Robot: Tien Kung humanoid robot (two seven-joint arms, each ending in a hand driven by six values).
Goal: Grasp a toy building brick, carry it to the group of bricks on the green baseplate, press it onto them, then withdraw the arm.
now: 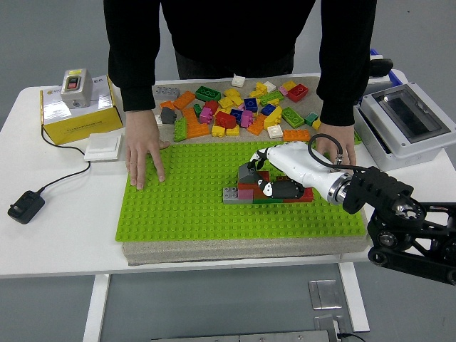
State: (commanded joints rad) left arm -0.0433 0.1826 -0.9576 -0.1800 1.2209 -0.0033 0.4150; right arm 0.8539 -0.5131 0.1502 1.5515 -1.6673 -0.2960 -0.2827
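Green studded baseplate (185,206) occupies the centre of the frame and rests on a grey pad on the white table (64,228). Right of centre on the baseplate stands the group of bricks (246,192): a grey brick at the left end, red and green bricks along the base. The right hand (262,168), white with black joints, enters from the lower right and sits on top of this group. Its fingers are curled down over a dark grey brick (247,172), which sits on the top of the group; the hand is clamped on that brick. The left hand is outside the frame.

Loose bricks (235,110) in orange, yellow, green, red, blue and pink lie in a heap above the baseplate, in the upper centre of the frame.

A person in black sleeves stands at the far side. One of the person's hands (144,153) lies flat on the upper left corner of the baseplate; the other (335,146) rests at its upper right edge, just behind the robot's forearm.

At upper left sits a yellow box (75,114). At right sits a grey case (406,121).
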